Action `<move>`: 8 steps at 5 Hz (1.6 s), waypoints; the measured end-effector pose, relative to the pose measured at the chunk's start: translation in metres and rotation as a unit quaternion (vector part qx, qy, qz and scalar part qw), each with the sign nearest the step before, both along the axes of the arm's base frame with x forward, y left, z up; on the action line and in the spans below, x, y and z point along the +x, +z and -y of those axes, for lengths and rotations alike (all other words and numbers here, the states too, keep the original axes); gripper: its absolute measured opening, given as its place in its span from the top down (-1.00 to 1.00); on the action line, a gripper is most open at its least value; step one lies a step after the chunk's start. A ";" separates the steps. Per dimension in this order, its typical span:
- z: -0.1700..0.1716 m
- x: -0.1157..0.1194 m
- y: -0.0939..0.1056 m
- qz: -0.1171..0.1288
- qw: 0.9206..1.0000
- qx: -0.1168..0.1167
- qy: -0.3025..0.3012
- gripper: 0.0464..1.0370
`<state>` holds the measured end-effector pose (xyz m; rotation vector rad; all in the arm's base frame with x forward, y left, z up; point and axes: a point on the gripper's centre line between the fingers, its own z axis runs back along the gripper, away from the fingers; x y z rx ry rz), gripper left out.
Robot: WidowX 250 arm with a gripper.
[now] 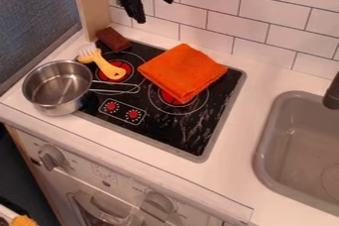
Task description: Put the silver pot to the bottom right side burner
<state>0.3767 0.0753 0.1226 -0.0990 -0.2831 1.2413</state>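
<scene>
The silver pot (56, 85) stands upright and empty at the stove's left side, partly on the white counter, with its wire handle pointing right over the black cooktop (189, 133). An orange folded cloth (182, 71) covers much of the right burner (177, 102), whose front part shows. High at the top edge, in front of the tiled wall, hangs the gripper (153, 10), open, well above and to the right of the pot and holding nothing.
A yellow brush (106, 66) lies across the left burner (124, 65), close to the pot. A brown block (113, 39) sits at the cooktop's back left corner. Red knobs (133, 114) are at its front left. The grey sink (266, 143) and dark faucet (332, 93) are at right.
</scene>
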 end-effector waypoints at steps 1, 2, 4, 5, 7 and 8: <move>0.002 -0.003 -0.014 -0.022 1.000 -0.007 -0.006 -0.93; -0.009 -0.023 -0.028 -0.060 0.997 -0.023 -0.044 -0.93; -0.034 -0.057 -0.013 -0.069 0.990 -0.005 -0.120 -0.93; -0.050 -0.079 -0.020 -0.079 0.988 0.027 -0.132 -0.93; -0.073 -0.090 -0.053 -0.091 0.988 0.088 -0.092 -0.93; -0.078 -0.082 -0.067 -0.101 0.988 0.087 -0.079 -0.93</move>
